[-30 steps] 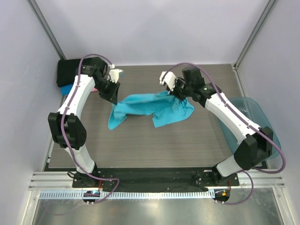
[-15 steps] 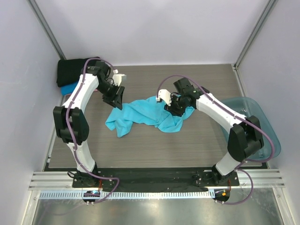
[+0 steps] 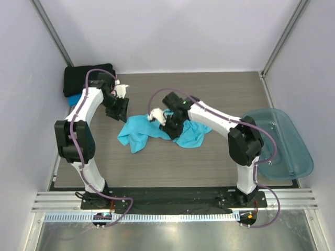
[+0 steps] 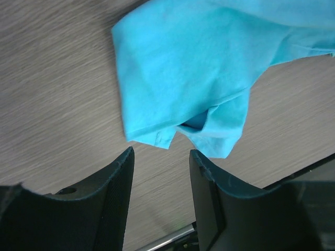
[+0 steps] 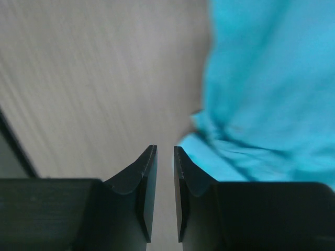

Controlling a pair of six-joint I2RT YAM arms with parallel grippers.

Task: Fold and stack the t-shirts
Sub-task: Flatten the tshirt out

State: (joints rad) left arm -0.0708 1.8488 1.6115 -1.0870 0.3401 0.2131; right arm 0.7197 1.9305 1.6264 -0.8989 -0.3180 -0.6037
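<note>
The turquoise t-shirt (image 3: pixel 141 132) lies crumpled on the table's middle. My left gripper (image 3: pixel 119 109) hovers just up-left of it, open and empty. In the left wrist view the shirt's sleeve (image 4: pixel 209 68) lies beyond the gripper (image 4: pixel 159 157). My right gripper (image 3: pixel 168 121) is over the shirt's middle, jaws a narrow gap apart with nothing between them. In the right wrist view the shirt (image 5: pixel 272 94) is to the right of the gripper (image 5: pixel 165 157). A folded black shirt (image 3: pixel 86 77) sits on a blue one (image 3: pixel 76 99) at the far left. A bit of a pink-red shirt shows by the left gripper.
A translucent teal plastic tub (image 3: pixel 282 138) stands at the right edge of the table. Grey walls and frame posts close in the left, back and right. The wood-grain tabletop (image 3: pixel 157 167) shows bare in front of the shirt.
Both grippers lowered the shirt from mid-air and let it go; it now lies bunched on the table. The right gripper swept left over it. The left gripper drew back to the left.
</note>
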